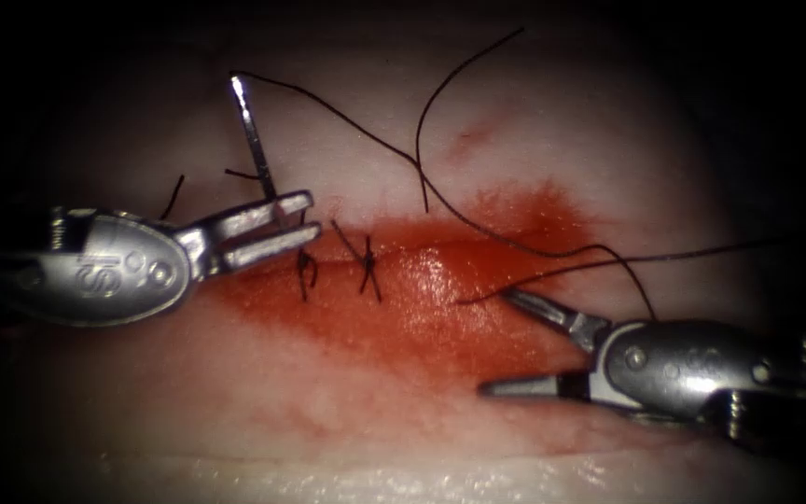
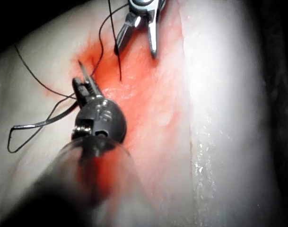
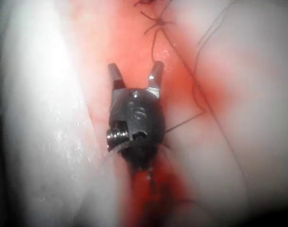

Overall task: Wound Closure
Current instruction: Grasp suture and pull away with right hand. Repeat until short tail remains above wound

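While the left end effector (image 1: pixel 296 224) grips the needle (image 1: pixel 252 131), tip showing, the right (image 1: pixel 506 341) gapes empty.

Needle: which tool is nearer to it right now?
Left. The left tool holds the needle near one end, clear of the tissue. The right tool hangs open and empty at the cut's right end, among the thread.

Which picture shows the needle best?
The endoscope view: the needle stands up clear of the tissue, held near one end by the left tool. The left wrist view shows the needle sideways beside the jaws, thread trailing. The right tool is open, holding nothing.
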Available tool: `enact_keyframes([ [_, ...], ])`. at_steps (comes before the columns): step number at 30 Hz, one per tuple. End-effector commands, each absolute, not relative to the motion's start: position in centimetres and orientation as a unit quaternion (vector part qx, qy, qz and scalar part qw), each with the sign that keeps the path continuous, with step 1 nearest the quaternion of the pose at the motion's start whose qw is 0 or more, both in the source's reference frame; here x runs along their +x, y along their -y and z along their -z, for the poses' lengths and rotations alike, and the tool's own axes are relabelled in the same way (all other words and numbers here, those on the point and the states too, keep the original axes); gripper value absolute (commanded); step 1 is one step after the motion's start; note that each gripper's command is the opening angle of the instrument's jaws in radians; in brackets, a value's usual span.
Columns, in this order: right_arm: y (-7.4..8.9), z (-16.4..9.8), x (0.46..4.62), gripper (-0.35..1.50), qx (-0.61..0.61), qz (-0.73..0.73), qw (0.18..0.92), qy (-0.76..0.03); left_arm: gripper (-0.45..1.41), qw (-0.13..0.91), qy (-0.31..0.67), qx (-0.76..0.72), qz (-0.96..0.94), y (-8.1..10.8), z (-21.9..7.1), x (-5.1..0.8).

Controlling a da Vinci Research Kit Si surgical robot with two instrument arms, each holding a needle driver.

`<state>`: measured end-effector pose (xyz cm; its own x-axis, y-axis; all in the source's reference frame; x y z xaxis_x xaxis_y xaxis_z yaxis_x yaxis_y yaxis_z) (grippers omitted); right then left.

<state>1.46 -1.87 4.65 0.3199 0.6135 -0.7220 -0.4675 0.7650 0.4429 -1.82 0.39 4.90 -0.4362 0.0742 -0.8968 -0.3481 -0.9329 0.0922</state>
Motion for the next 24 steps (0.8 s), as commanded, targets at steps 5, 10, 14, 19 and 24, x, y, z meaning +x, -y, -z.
enact_keyframes([
  [5,1.80,-4.73,1.65,0.77,0.056,-0.352,0.789,-0.500,-0.45,0.126,-0.133,-0.516,-0.837,-0.39,-4.95,-1.88],
  [10,1.80,-4.73,1.79,-0.35,0.052,-0.358,0.789,-0.498,-0.45,0.126,-0.133,-0.516,-0.837,-0.39,-4.95,-1.88],
  [14,1.80,-4.73,1.79,-0.35,0.042,-0.352,0.796,-0.490,-0.45,0.126,-0.133,-0.516,-0.837,-0.39,-4.95,-1.88],
  [19,1.92,-4.64,1.77,-0.35,0.034,-0.333,0.805,-0.490,-0.45,0.126,-0.133,-0.516,-0.837,-0.40,-4.96,-1.88],
  [24,2.13,-4.41,1.81,-0.35,0.035,-0.311,0.811,-0.494,-0.45,0.126,-0.133,-0.516,-0.837,-0.39,-4.96,-1.88],
])
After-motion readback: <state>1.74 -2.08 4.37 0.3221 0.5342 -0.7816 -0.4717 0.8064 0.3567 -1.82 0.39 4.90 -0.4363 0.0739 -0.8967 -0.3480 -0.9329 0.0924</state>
